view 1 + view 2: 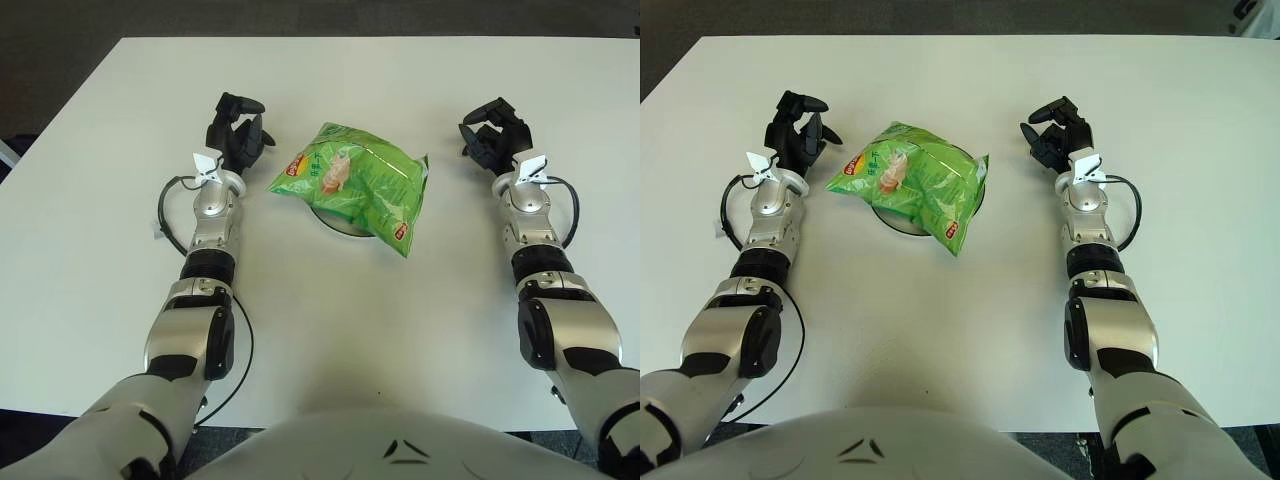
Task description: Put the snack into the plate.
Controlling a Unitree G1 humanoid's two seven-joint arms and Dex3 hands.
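A green snack bag (355, 183) lies on a small white plate (345, 224) in the middle of the white table and covers most of it; only the plate's near rim shows. My left hand (238, 128) is just left of the bag, apart from it, fingers curled and empty. My right hand (494, 132) is to the right of the bag, further off, fingers relaxed and empty. The bag also shows in the right eye view (912, 180).
The white table (330, 330) spreads wide around the plate. Black cables loop beside both forearms, one by the left (165, 215) and one by the right (572, 210). Dark floor lies beyond the far edge.
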